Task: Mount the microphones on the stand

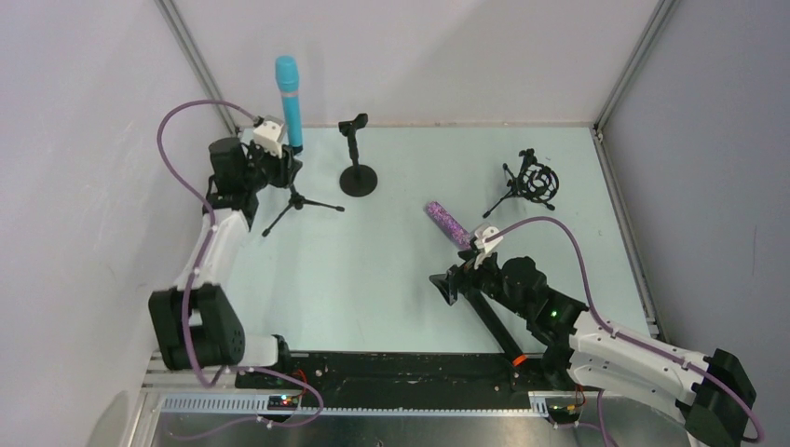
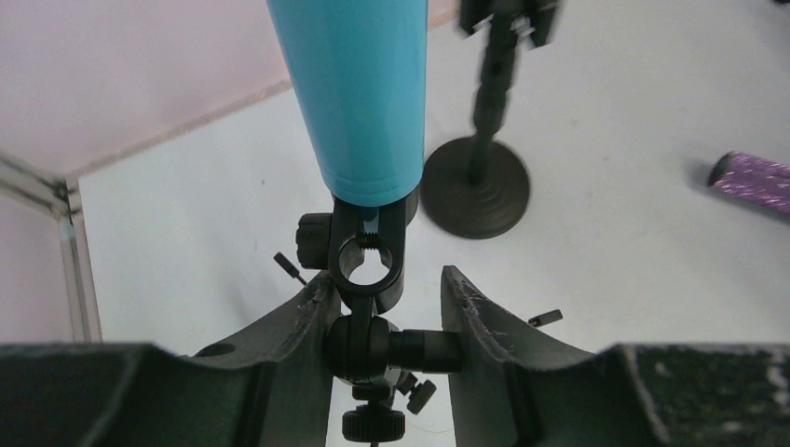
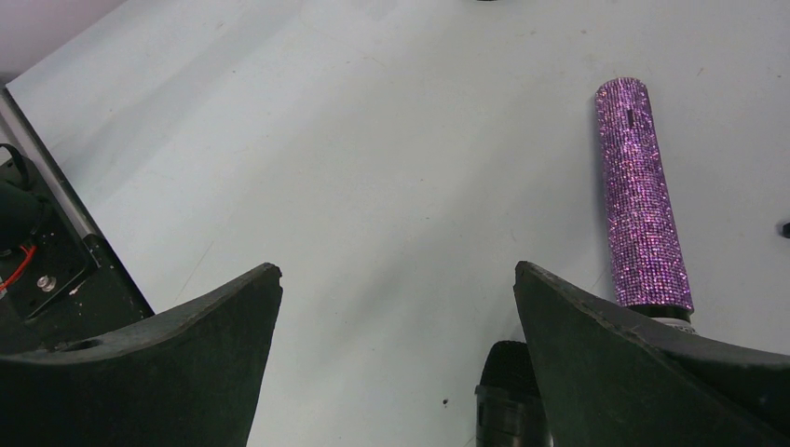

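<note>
One down, I judge: the light blue plastic microphone [image 1: 290,102] stands clipped in the black tripod stand [image 1: 300,200], just above my left gripper [image 2: 387,284], clamped on the stand's joint. My right gripper [image 3: 399,270] gapes over the long black microphone [image 3: 508,396], the purple glittery microphone [image 3: 641,196] beside one finger; both unmounted.

Blue mic [image 2: 359,93] top cut off at pic edge; purple mic [image 3: 641,196] lower end hidden behind right gripper [image 3: 399,268].

Pale walls [image 1: 419,56], light tabletop [image 1: 373,270], metal corner posts [image 1: 197,63]
</note>
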`<state>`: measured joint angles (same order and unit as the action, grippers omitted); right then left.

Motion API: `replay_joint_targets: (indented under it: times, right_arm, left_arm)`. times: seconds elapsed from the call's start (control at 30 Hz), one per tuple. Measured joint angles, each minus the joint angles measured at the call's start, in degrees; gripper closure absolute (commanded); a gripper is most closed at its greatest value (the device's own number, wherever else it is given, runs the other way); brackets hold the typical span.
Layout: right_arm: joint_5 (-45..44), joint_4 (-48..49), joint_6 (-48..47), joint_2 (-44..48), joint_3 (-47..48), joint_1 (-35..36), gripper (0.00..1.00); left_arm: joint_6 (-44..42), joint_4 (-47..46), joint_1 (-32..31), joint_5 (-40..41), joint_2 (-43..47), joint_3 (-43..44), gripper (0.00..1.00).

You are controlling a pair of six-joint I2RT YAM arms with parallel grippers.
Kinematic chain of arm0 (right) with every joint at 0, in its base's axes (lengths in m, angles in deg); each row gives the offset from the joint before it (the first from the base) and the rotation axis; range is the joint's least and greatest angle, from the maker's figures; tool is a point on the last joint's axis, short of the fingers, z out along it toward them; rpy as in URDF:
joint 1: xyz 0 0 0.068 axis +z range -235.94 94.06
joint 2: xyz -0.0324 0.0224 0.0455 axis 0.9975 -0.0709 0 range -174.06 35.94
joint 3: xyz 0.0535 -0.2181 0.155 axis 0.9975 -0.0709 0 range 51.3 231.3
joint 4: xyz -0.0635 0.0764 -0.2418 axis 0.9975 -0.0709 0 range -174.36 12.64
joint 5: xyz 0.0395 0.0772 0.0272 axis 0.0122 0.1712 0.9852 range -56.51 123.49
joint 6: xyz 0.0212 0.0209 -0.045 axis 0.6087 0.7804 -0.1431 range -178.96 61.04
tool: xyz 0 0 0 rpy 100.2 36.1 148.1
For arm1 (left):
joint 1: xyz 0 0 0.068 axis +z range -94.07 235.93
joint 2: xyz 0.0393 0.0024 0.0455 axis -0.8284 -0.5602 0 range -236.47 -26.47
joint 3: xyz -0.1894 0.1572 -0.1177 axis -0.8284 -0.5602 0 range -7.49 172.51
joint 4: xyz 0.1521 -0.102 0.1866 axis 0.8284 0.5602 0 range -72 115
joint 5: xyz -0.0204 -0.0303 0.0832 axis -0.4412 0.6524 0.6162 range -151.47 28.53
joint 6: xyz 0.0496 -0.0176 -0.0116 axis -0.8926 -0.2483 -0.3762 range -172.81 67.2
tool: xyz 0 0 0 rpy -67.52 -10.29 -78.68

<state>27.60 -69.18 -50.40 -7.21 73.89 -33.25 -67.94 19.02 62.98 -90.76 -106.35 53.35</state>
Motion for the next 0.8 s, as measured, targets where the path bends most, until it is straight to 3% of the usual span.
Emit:
replay_joint_targets:
  times: [0.23,0.53,0.8]
  right_arm:
    - [1.1,1.7,0.5,-1.0,0.0,0.0,0.01]
    - [0.7,2.3,0.8,-1.4,0.0,-0.3,0.0]
    - [-0.3,8.3,0.6,-8.5,0.0,-0.4,0.03]
  left_arm:
    - [-0.4,-0.5,-12.2,0.1,10.1,-3.0,1.0]
    - [0.7,-0.8,-22.8,-1.9,8.6,-3.0,1.0]
    - [0.9,-2.4,-30.3,-4.0,6.0,-5.4,1.0]
